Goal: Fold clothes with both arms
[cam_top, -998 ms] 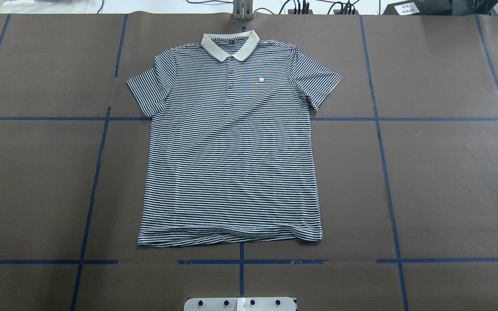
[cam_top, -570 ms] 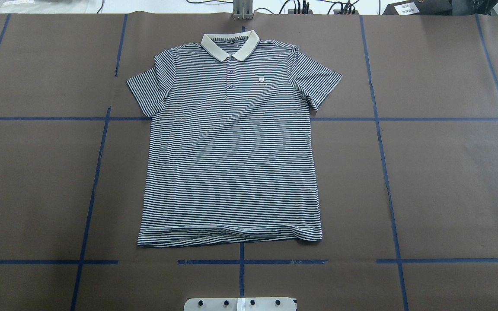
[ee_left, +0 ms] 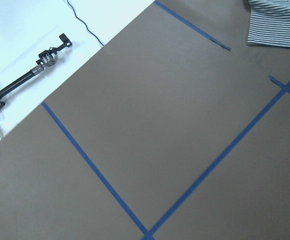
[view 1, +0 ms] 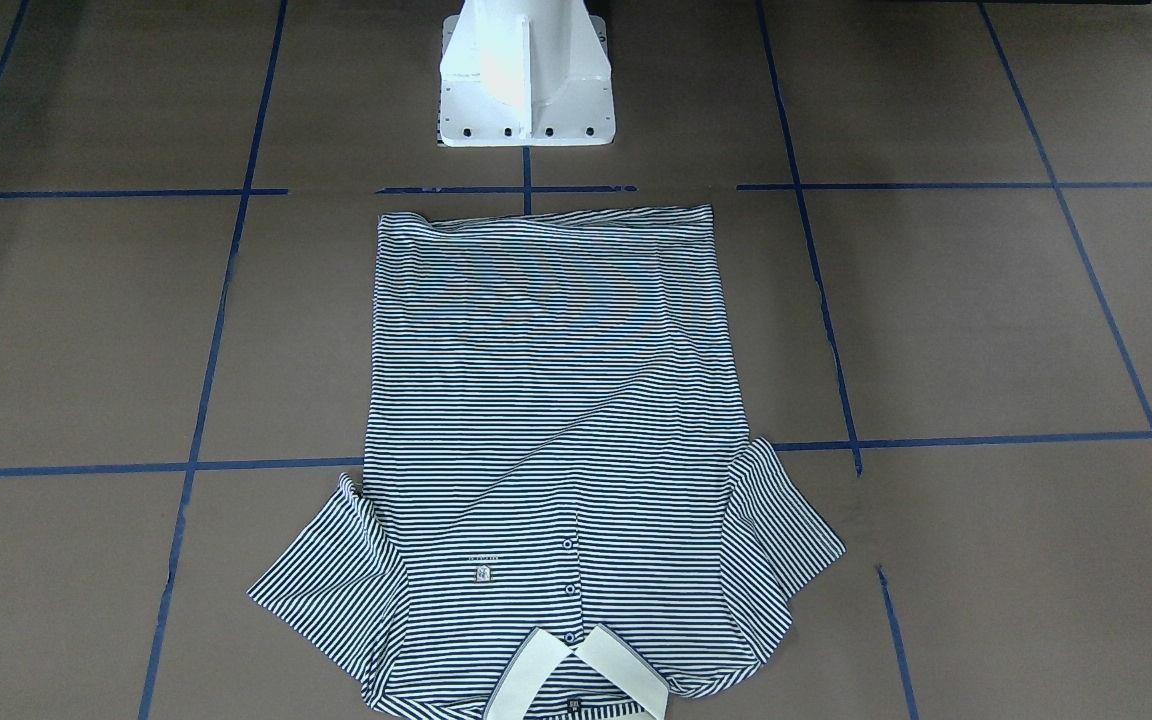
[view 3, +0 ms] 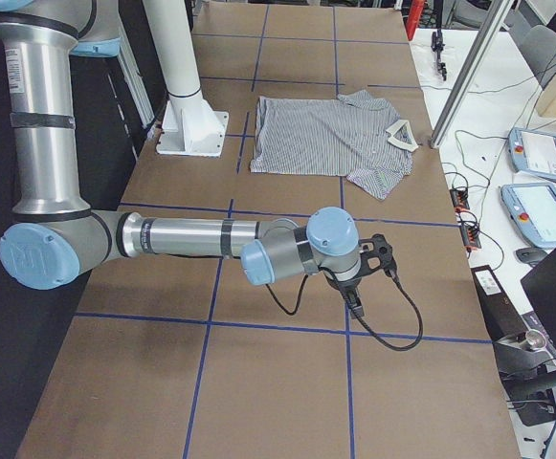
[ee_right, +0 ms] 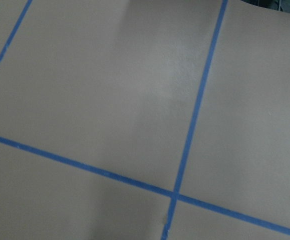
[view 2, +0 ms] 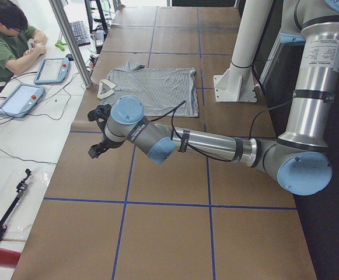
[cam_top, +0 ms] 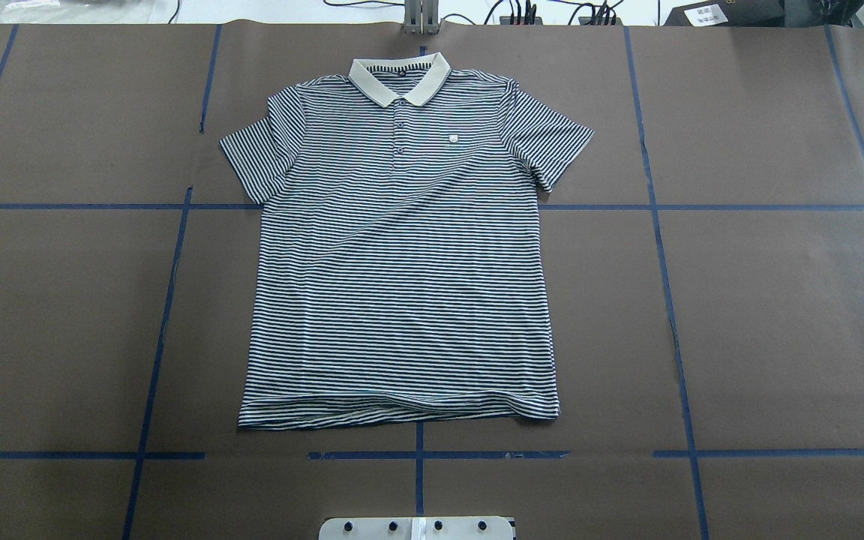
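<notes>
**Clerk:** Entry one, front-facing view. What is recorded?
**Checker:** One striped polo shirt (view 1: 556, 400), laid flat and face up on the brown-papered table (view 1: 986, 320). The hem is turned toward the white pedestal base (view 1: 524, 90), and the cream collar (view 1: 576, 680) is set at the side far from it. No arm is shown.

**Clerk:** Entry two, overhead view. Is any change logged against the last second?
**Checker:** None. The shirt is found in the same outline, with sleeves spread and no fold made. No gripper has entered the frame, so folding is judged not yet begun.

**Clerk:** Entry three, left-end view?
**Checker:** The left arm is listed near the camera, reached out over bare table. The left gripper (view 2: 97, 133) is held well apart from the shirt, which lies farther along the table. Whether its fingers are spread or pressed together cannot be told from here.

**Clerk:** Entry four, right-end view?
**Checker:** A matching entry. The right gripper (view 3: 371, 260) is held over bare paper, also well apart from the shirt, which is seen beyond it. Its finger state cannot be told either.

**Clerk:** Entries five and six, wrist views?
**Checker:** Left wrist: bare paper, blue tape lines (ee_left: 224, 155) and a corner of striped sleeve at the top right edge. Right wrist: only paper and crossed tape are shown, and no shirt.

**Clerk:** Requirement noted?
**Checker:** Both grippers are judged to need bringing inward to the garment before any edge can be taken.
</notes>
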### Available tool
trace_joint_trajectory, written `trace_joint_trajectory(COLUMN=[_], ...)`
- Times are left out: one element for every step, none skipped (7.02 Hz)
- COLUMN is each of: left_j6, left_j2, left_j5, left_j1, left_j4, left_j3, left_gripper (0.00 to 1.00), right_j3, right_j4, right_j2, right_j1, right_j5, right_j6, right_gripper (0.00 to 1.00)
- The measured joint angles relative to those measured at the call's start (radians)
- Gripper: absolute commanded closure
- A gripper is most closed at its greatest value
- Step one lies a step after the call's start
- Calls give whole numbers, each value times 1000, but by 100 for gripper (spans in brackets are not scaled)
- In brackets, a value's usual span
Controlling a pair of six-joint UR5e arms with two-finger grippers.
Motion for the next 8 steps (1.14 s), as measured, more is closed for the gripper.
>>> trace_joint_trajectory(left_j6=[-71, -106, -119, -123, -124, -125, -125, -125], left_j2=[-27, -41, -50, -54, -55, -55, -56, -56], left_j5=[0, 1, 1, 1, 1, 1, 1, 2], left_j1=[18, 33, 43, 53, 58, 62, 64, 65], left_j4=[-18, -30, -36, -40, -44, -50, -53, -56], left_j3=[12, 17, 17, 16, 16, 17, 17, 17], left_gripper=[0, 0, 0, 0, 0, 0, 0, 0], right_j3=[-21, -30, -37, -54, -98, -167, -243, -317], right_j4=[18, 25, 39, 93, 191, 294, 375, 434], right_j2=[71, 152, 229, 289, 341, 394, 443, 484], right_j1=[-65, -147, -225, -307, -403, -500, -575, -628], right_j5=[3, -17, -65, -141, -254, -374, -471, -541], right_j6=[115, 260, 413, 593, 783, 944, 1058, 1124], right_gripper=[0, 0, 0, 4, 12, 19, 22, 24])
